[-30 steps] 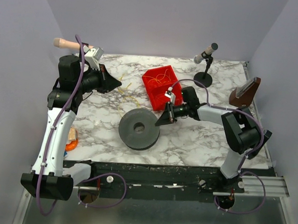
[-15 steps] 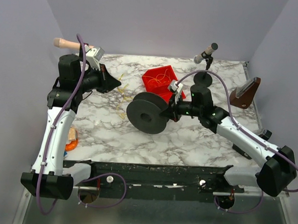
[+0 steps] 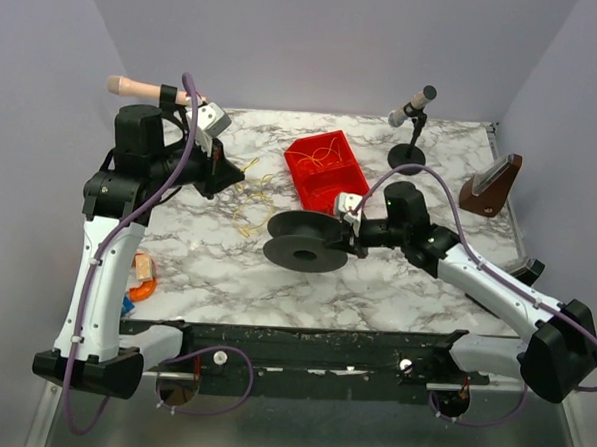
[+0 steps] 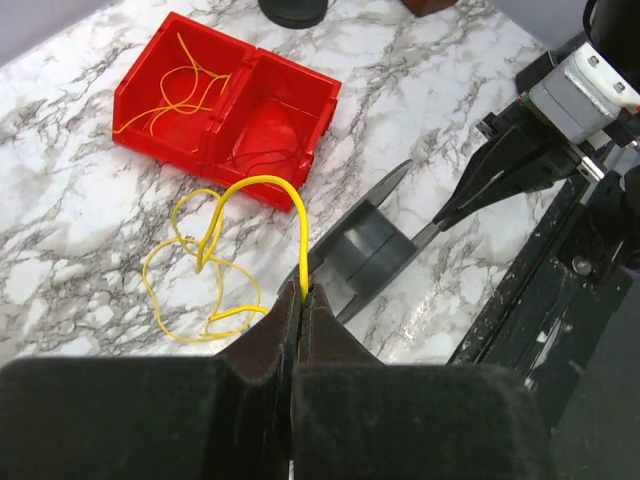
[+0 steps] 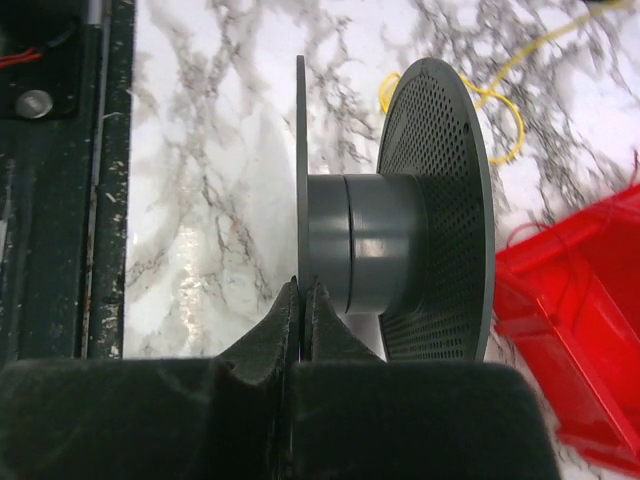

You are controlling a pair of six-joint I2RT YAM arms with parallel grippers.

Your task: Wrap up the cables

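A yellow cable (image 4: 265, 184) rises in an arc from my left gripper (image 4: 303, 291), which is shut on its end. The rest of the cable lies in loose loops (image 4: 190, 268) on the marble table. From above, the left gripper (image 3: 224, 170) is at the back left, and the cable (image 3: 252, 196) trails to its right. My right gripper (image 5: 303, 286) is shut on the thin rim of a grey spool (image 5: 365, 240). It holds the spool (image 3: 303, 242) just above the table's middle. More yellow cables (image 3: 324, 148) lie in a red bin (image 3: 332, 188).
A microphone on a round stand (image 3: 412, 124) is at the back right, and a brown holder (image 3: 491, 186) at the right edge. An orange object (image 3: 142, 277) lies by the left arm. The red bin (image 4: 270, 125) sits just behind the spool (image 4: 370, 250).
The right arm has lifted the spool from lying flat, turned it, and carried it a little right. The left wrist has turned, and the cable's loops have shifted.
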